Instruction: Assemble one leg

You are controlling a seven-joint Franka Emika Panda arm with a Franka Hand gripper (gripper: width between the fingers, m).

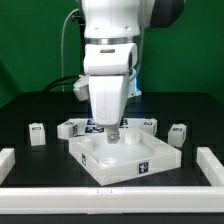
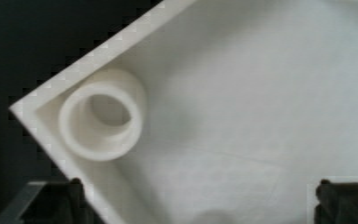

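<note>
The large white square board (image 1: 118, 158) lies flat at the table's middle. My gripper (image 1: 113, 136) hangs just over its far part, fingers pointing down. In the wrist view the gripper (image 2: 195, 200) is open and empty. Its dark fingertips (image 2: 55, 196) stand wide apart over the board (image 2: 247, 110), close to a round corner hole (image 2: 101, 116). Small white legs with marker tags lie around the board: one (image 1: 38, 131) at the exterior view's left, one (image 1: 70, 128) nearer the board, one (image 1: 178, 133) at the right, and one (image 1: 150, 122) behind the board.
White rails border the work area at the left (image 1: 6, 163), the right (image 1: 211, 166) and the front (image 1: 110, 201). The marker board (image 1: 92, 124) shows partly behind the arm. A cable hangs behind the arm.
</note>
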